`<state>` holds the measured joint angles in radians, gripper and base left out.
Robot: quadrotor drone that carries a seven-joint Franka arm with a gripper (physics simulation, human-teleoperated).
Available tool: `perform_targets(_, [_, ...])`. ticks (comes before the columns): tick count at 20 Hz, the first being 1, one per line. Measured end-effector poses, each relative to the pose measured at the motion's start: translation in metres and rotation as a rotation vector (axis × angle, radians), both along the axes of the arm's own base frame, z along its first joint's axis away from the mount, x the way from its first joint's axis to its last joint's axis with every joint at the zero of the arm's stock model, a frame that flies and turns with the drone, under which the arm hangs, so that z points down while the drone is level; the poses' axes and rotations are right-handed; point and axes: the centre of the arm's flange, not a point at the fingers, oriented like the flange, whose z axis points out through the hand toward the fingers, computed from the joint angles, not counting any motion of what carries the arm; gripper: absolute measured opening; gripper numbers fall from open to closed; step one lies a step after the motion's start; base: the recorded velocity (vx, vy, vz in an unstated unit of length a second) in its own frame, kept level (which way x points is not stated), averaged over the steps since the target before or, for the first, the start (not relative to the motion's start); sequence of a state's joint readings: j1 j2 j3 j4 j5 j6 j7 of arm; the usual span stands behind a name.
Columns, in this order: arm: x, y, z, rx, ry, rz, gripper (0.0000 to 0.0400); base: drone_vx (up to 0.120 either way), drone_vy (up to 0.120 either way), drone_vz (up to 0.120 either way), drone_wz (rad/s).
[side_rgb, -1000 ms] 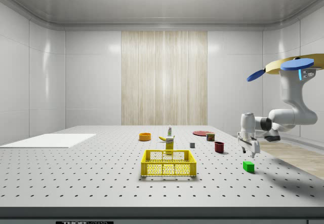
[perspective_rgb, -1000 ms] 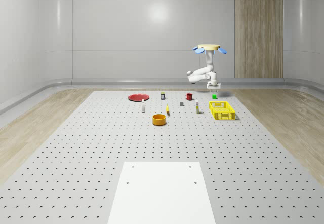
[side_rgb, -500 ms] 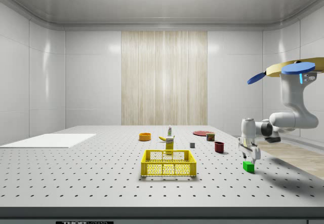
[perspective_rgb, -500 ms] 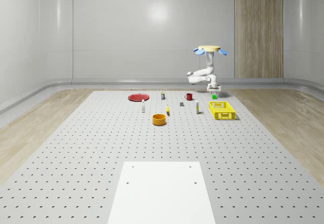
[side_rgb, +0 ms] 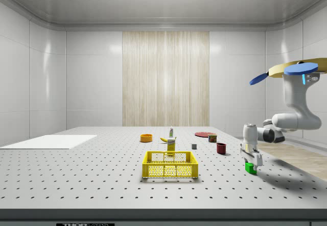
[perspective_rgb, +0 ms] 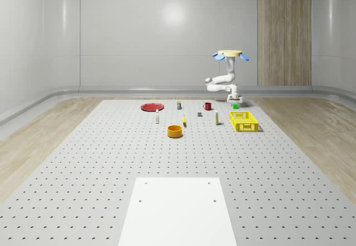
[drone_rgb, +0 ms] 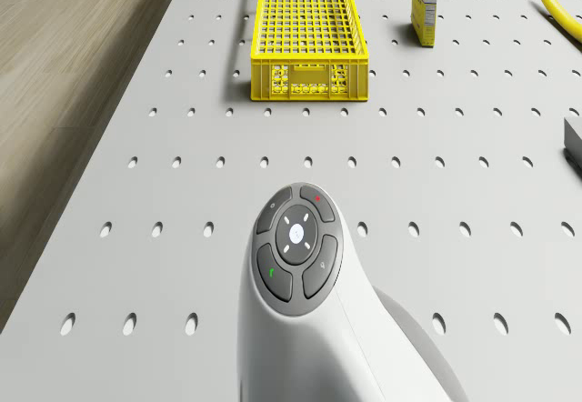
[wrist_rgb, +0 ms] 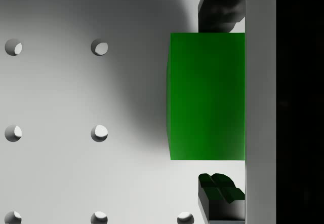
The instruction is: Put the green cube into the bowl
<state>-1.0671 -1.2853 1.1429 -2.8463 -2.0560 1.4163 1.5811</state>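
Note:
The green cube [perspective_rgb: 235, 106] [side_rgb: 249, 168] lies on the perforated table near its far right part, behind the yellow crate. My gripper [side_rgb: 251, 163] [perspective_rgb: 235, 102] points straight down and is lowered around the cube. In the wrist view the cube [wrist_rgb: 207, 97] sits between the two dark fingertips [wrist_rgb: 220, 8], one nearly touching it and the other a small gap away, so the gripper is open. The drone [perspective_rgb: 230, 53] [side_rgb: 294, 68] hovers above and just behind the cube. The orange bowl [perspective_rgb: 175, 131] [side_rgb: 146, 138] stands at mid-table, well apart from the cube, toward the whole-scene view's left.
A yellow crate [perspective_rgb: 243, 121] [drone_rgb: 307, 29] stands close in front of the cube. A red mug [perspective_rgb: 207, 106], a banana [perspective_rgb: 184, 121] and small boxes stand between the cube and the bowl. A white sheet [perspective_rgb: 178, 210] covers the table's near end.
The arm has lowered the gripper from above the cube down around it. The drone has dropped slightly. The cube has not moved.

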Motion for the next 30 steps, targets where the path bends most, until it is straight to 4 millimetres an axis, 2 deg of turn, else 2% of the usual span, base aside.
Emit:
perform_targets(8, [0.008, 0.002, 0.009, 0.000, 0.000, 0.000, 0.0400, 0.000, 0.000, 0.000, 0.000])
perform_targets(9, [0.008, 0.002, 0.010, 0.000, 0.000, 0.000, 0.0388, 0.000, 0.000, 0.000, 0.000])
perform_targets(12, [0.009, 0.002, 0.012, 0.000, 0.000, 0.000, 0.0315, 0.000, 0.000, 0.000, 0.000])
perform_targets(16, [0.009, 0.002, 0.013, -0.002, 0.001, -0.001, 0.0287, 0.000, 0.000, 0.000, 0.000])
perform_targets(20, [0.010, 0.002, 0.013, -0.003, 0.001, 0.000, 0.0279, 0.000, 0.000, 0.000, 0.000])
perform_targets(24, [0.010, 0.002, 0.005, -0.001, 0.000, -0.001, 0.0261, 0.000, 0.000, 0.000, 0.000])
perform_targets(27, [0.010, 0.002, -0.006, 0.002, 0.000, -0.008, 0.0253, 0.000, 0.000, 0.107, 0.000])
perform_targets(30, [0.010, 0.002, -0.015, 0.005, -0.001, -0.029, 0.0250, 0.120, -0.120, 0.120, 0.000])
